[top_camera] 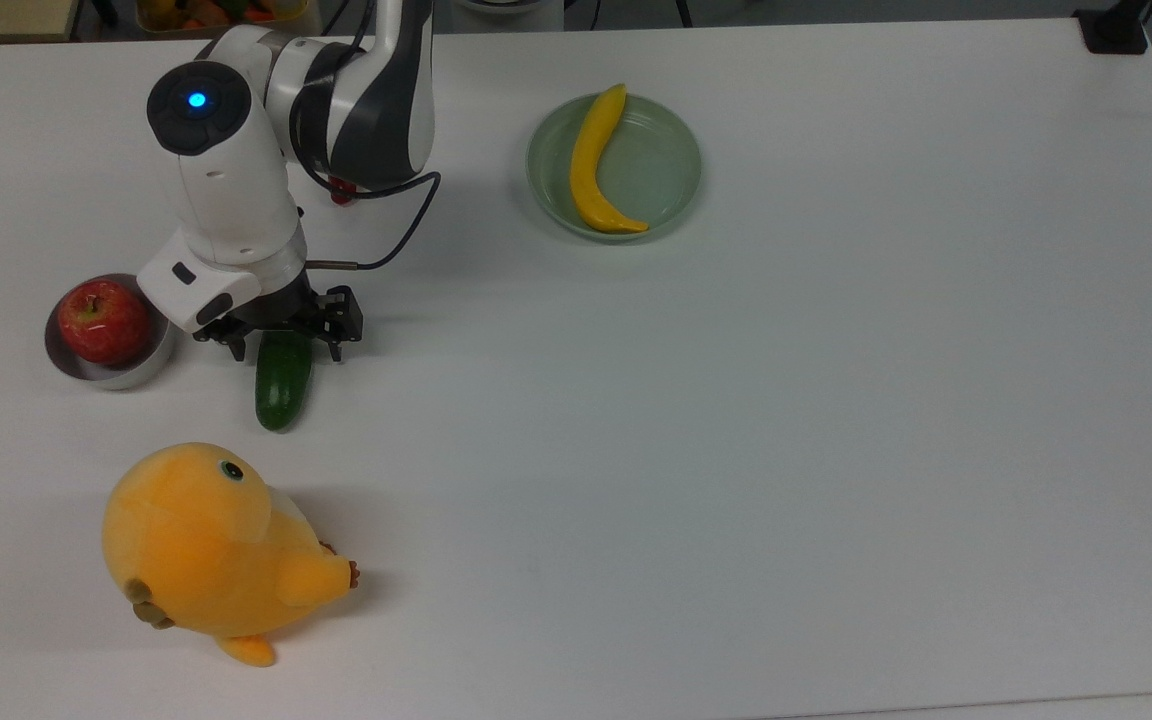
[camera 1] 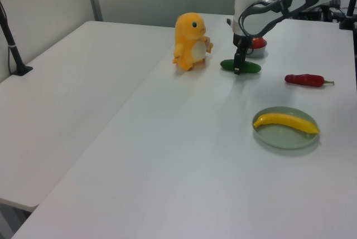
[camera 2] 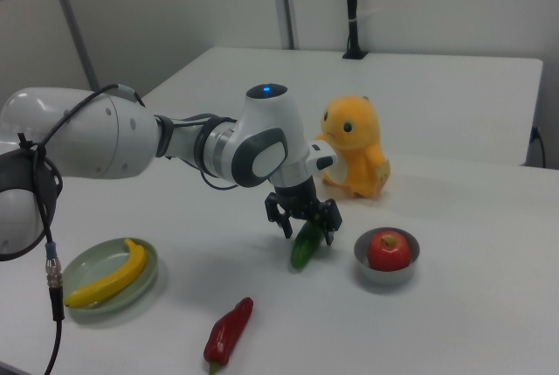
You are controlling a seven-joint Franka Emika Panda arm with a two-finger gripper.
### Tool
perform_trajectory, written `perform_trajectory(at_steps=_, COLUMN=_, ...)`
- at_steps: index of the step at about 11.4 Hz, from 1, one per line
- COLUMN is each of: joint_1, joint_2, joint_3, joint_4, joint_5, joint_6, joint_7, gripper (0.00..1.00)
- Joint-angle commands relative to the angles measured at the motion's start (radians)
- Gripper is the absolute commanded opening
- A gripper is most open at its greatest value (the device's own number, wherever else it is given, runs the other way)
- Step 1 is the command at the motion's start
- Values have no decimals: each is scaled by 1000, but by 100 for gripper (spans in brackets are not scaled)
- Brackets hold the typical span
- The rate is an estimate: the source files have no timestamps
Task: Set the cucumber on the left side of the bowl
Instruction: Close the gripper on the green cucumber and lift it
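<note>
Cucumber [top_camera: 282, 382] lies flat on the white counter [top_camera: 736, 420], at three o'clock from the bowl [top_camera: 108, 372] in the top view. The jaws [top_camera: 286, 346] straddle its far end, spread apart, hiding that end. An apple [top_camera: 103, 320] fills the bowl. The arm covers most of the chili [camera 2: 228, 331] in the top view.

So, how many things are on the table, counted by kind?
Fruit and vegetables: 4, the cucumber, apple, banana, chili pepper
Dishes: 2, the bowl, green plate
Plush toys: 1, orange plush
Total: 7
</note>
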Motion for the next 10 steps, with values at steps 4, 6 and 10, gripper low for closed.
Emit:
perform_trajectory(at_steps=4, joint_1=-2, joint_2=-8, joint_3=-5, joint_4=-19, joint_5=-10, joint_6=26, joint_7=-2, gripper=24)
perform_trajectory(at_steps=6, joint_1=-2, joint_2=-8, joint_3=-5, joint_4=-19, joint_5=-3, joint_6=25, joint_7=0, gripper=2)
perform_trajectory(at_steps=10, joint_1=-2, joint_2=-17, joint_3=-5, joint_4=-18, joint_5=-4, joint_6=15, joint_7=-6, gripper=0)
